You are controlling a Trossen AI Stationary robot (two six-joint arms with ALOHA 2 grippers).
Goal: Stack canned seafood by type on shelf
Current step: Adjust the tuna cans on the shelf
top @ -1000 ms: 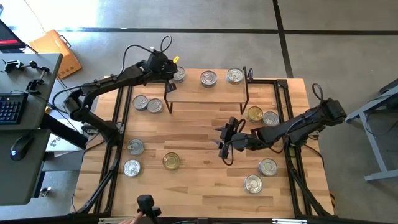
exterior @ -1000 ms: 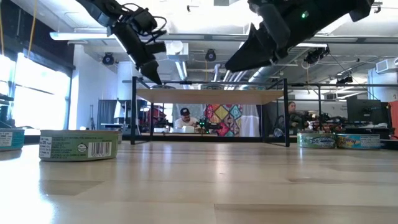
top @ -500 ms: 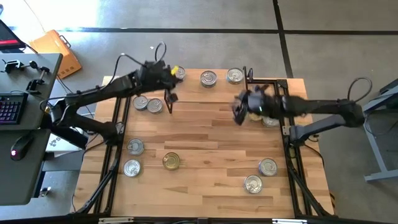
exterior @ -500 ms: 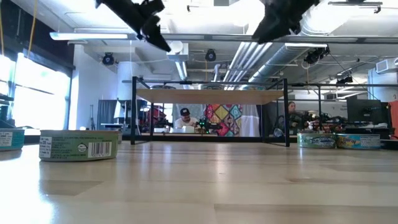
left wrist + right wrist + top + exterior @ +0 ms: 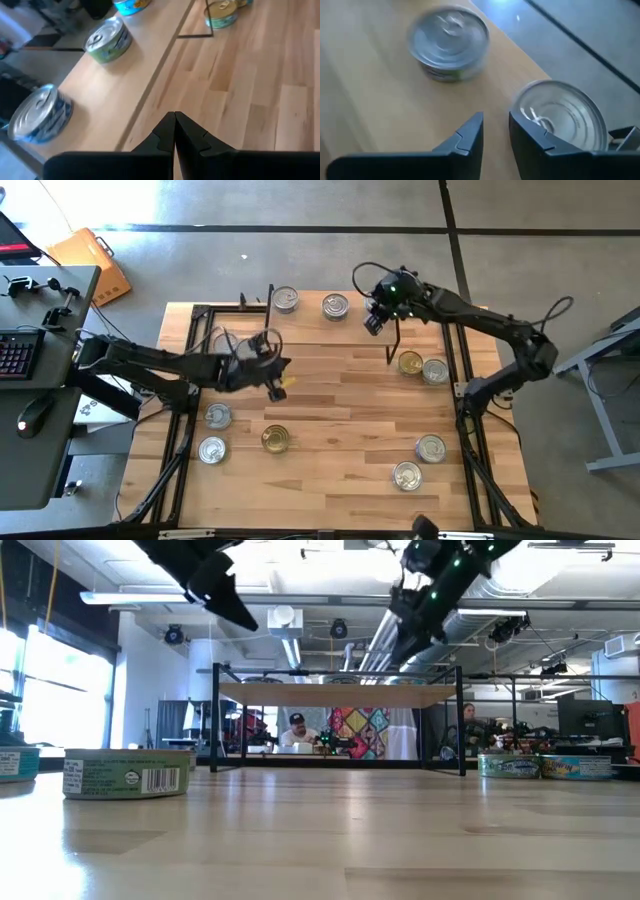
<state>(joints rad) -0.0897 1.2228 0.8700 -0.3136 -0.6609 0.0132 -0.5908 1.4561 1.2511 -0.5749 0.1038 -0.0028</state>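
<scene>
Right gripper [image 5: 375, 320] swung up over shelf [image 5: 330, 330] toward a silver-lidded tin [image 5: 563, 116], fingers narrowly parted, empty; left gripper [image 5: 275, 372], closed, retreated mid-table—pick pending.

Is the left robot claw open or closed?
Closed. The left gripper has its two fingers pressed together with nothing between them.

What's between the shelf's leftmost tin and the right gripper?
One silver-lidded tin, sitting on the shelf; the high view shows it.
</scene>
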